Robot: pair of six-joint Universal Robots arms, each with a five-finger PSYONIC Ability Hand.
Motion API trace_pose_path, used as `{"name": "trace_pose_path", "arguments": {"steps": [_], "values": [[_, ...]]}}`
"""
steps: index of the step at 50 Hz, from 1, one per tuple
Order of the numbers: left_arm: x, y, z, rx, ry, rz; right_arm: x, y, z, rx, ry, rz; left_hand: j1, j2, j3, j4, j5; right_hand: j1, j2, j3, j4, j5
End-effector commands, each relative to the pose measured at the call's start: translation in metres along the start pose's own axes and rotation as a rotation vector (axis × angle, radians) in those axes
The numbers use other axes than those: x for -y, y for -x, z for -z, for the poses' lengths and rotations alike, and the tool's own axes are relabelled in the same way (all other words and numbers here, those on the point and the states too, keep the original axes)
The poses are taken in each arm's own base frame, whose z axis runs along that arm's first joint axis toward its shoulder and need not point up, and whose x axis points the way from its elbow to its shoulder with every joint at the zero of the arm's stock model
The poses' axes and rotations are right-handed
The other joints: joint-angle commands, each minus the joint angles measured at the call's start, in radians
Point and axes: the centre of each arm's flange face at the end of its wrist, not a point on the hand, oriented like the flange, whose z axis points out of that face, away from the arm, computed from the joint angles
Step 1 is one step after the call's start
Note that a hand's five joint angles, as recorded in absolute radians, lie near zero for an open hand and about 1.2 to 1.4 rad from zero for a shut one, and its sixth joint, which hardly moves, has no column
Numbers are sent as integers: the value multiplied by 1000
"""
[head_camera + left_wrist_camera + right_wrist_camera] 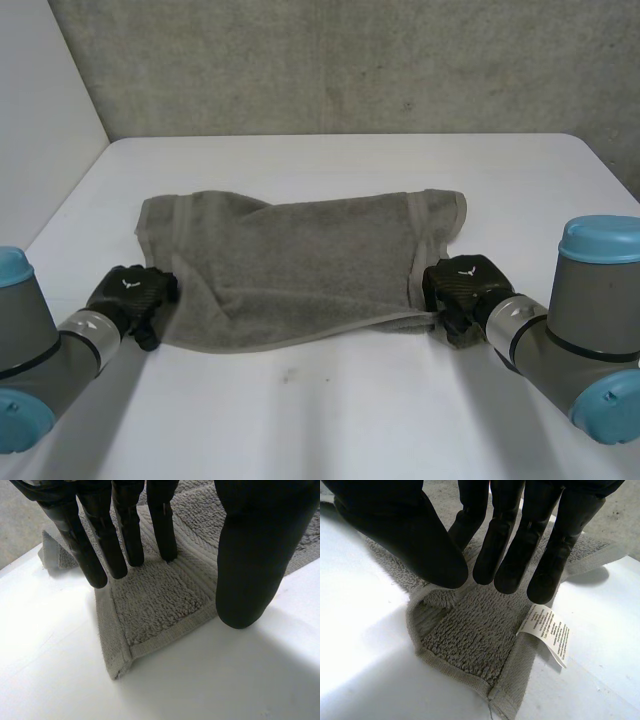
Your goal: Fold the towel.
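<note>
A grey towel (300,270) lies spread across the middle of the white table (330,410), its far part doubled over. My left hand (130,290) is at its near left corner. In the left wrist view the straight fingers (125,540) rest on the towel (155,600) and the thumb (250,555) stands apart beside the hem, so the hand is open. My right hand (460,285) is at the near right corner. There the thumb (410,530) and fingers (520,540) close together on a raised ridge of towel (470,635) by a white label (547,632).
A grey concrete wall (350,60) stands behind the table's far edge. A pale wall (40,110) runs along the left side. Bare tabletop lies in front of the towel, between my two arms.
</note>
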Motion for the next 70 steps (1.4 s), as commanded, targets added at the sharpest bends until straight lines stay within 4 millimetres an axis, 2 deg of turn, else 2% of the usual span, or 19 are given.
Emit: {"name": "trace_pose_path", "arguments": {"steps": [1, 23, 36, 40, 47, 52, 57, 70], "values": [[0, 1, -5, 0, -2, 2, -3, 1, -1, 3, 9, -1, 167, 170, 170, 170, 175, 4, 182, 180, 179, 184], [13, 7, -12, 16, -49, 2, -6, 1, -5, 6, 18, -1, 188, 191, 191, 190, 196, 4, 182, 180, 179, 184], [10, 5, -14, 9, -42, 3, -8, 2, -6, 10, 23, 1, 170, 173, 174, 173, 179, 4, 182, 180, 179, 184], [9, 5, -14, 7, -38, 4, -8, 2, -6, 9, 23, 11, 135, 138, 138, 137, 143, 4, 182, 180, 179, 184], [7, 3, -12, 5, -27, 1, -9, 2, -6, 10, 26, 15, -175, -172, -172, -173, -167, 4, 182, 180, 179, 184], [7, 3, -12, 7, -28, -1, -9, 2, -7, 10, 27, 14, -220, -217, -217, -218, -212, 4, 182, 180, 179, 184], [7, 3, -13, 6, -30, -2, -10, 2, -6, 12, 28, 14, -191, -188, -188, -188, -183, 4, 182, 180, 179, 184], [9, 5, -18, 16, -58, -2, -9, 2, -7, 12, 27, 16, 264, 267, 267, 267, 273, 4, 182, 180, 179, 184]]}}
